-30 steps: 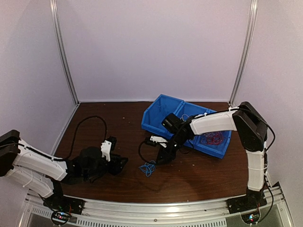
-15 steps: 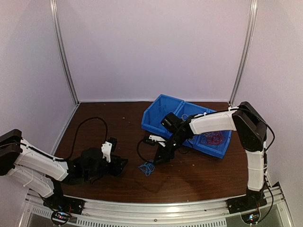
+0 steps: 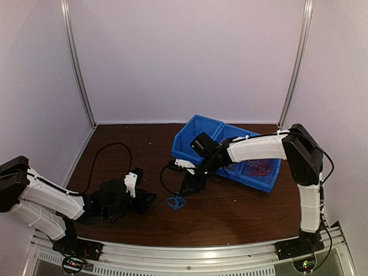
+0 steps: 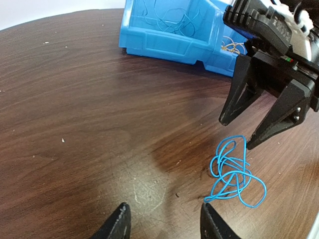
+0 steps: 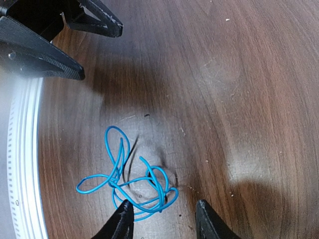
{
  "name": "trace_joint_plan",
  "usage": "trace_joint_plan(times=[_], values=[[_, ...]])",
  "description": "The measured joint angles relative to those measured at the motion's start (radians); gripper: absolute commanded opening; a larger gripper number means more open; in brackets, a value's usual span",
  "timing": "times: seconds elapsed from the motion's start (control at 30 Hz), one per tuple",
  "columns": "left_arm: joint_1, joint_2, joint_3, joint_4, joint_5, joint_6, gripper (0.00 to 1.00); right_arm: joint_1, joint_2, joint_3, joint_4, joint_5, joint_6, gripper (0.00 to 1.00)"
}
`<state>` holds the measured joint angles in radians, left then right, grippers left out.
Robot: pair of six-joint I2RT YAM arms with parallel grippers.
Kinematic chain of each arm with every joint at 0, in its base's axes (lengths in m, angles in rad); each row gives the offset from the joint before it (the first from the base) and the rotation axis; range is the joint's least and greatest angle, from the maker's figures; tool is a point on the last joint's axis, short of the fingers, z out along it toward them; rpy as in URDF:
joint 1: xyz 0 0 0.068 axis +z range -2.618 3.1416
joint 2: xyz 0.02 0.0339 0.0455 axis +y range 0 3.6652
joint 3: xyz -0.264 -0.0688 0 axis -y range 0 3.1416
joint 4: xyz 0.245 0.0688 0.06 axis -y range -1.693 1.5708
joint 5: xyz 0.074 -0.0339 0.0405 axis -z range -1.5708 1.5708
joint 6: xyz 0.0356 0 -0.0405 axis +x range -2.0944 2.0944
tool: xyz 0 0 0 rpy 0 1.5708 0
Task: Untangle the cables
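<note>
A tangle of thin blue cable lies on the brown table; it also shows in the left wrist view and the right wrist view. My right gripper is open and hovers just over the tangle's far edge; in its own view one fingertip overlaps the loops. My left gripper is open and empty, low on the table to the left of the tangle, and its own view shows bare wood between the fingers. Red cables lie in the blue bin.
A blue three-compartment bin stands at the back right; it also shows in the left wrist view, with thin blue and yellow cables inside. A thick black robot cable loops over the table at the left. A metal rail runs along the near edge.
My right gripper has moved left, closer over the blue tangle. My left gripper has stayed in place.
</note>
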<state>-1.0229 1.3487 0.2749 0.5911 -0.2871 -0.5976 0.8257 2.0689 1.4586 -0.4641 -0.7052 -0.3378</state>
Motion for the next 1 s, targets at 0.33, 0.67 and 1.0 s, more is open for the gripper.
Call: trace_joint_plan(times=[0.33, 0.67, 1.0], values=[[0.000, -0.012, 0.004, -0.010, 0.002, 0.000, 0.48, 0.008, 0.053, 0.041, 0.008, -0.032, -0.025, 0.06], [0.000, -0.025, 0.004, -0.014, 0.005, 0.000, 0.48, 0.008, 0.061, 0.047, 0.003, -0.063, -0.020, 0.00], [-0.024, -0.020, 0.003, 0.145, 0.103, 0.026, 0.49, 0.009, -0.040, 0.044, 0.013, -0.050, 0.050, 0.00]])
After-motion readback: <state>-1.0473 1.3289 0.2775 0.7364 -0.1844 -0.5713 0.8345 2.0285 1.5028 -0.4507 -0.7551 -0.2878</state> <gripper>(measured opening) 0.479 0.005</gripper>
